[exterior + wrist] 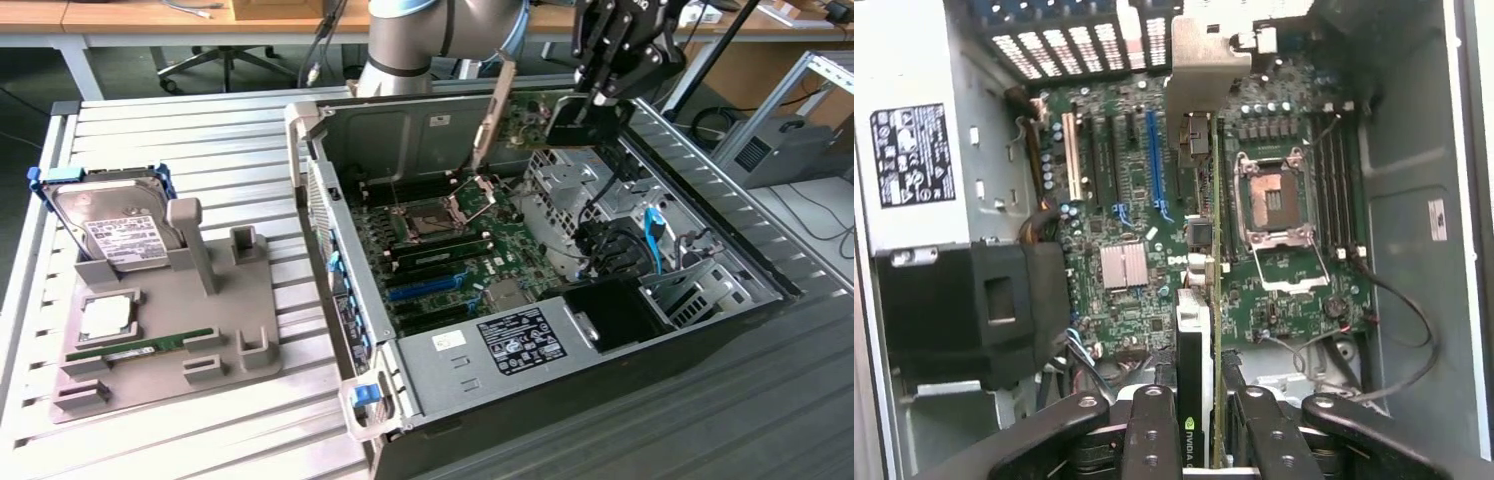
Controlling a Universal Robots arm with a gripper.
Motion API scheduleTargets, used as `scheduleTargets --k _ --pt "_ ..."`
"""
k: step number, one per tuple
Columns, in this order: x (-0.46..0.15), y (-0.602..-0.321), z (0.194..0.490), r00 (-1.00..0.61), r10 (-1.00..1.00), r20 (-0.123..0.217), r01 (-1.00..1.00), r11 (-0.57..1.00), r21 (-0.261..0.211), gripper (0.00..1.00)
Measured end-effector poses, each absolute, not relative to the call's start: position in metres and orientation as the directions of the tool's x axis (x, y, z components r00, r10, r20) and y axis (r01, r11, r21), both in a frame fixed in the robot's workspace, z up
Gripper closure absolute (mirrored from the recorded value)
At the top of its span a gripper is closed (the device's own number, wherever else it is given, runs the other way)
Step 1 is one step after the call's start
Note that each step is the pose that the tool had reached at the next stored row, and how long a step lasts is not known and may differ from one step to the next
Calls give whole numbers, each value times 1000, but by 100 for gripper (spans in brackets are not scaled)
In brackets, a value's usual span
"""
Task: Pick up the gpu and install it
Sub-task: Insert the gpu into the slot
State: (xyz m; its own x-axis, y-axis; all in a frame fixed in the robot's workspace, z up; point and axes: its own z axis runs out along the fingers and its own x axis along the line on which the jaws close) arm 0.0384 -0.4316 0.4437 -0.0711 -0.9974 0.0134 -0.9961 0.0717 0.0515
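Observation:
My gripper (601,95) is shut on the gpu (534,125) and holds it in the air over the far end of the open computer case (587,330). The card's long silver bracket (493,115) slants down toward the motherboard (454,250). In the wrist view the gpu (1192,340) runs edge-on between my black fingers (1152,430), its green board and black face visible and its bracket (1199,70) at the far end. Below it lie the motherboard (1124,300) and a blue expansion slot (1154,160).
A CPU socket (1279,200) stands open on the board beside the memory slots. At the exterior view's left, a grey fixture (227,330) carries a hard drive (120,235), a processor (107,315) and a memory stick (140,347). The power supply (514,345) sits at the case's near end.

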Motion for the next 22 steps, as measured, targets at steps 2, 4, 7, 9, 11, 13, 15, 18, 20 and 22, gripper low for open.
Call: scheduleTargets --k 2,4,7,9,11,13,15,18,20,22 --pt "38 -432 444 -34 -999 13 -998 35 51 73" --pt "38 -432 444 1 -1000 13 -999 -1 51 73" --pt "38 -431 444 53 -998 14 -997 -53 51 73" --pt "38 -431 443 58 -998 13 -997 -57 51 73" --pt "38 -431 443 58 -998 11 -997 -57 49 73" --pt "36 -431 443 58 -998 0 -998 -58 37 73" --pt "35 -431 443 58 -998 -9 -998 -58 29 73" --pt "32 -431 442 56 -998 -9 -998 -56 28 73" --pt "31 -431 441 42 -999 -9 -999 -42 28 73" --pt "31 -431 441 26 -1000 -9 -999 -26 28 73"
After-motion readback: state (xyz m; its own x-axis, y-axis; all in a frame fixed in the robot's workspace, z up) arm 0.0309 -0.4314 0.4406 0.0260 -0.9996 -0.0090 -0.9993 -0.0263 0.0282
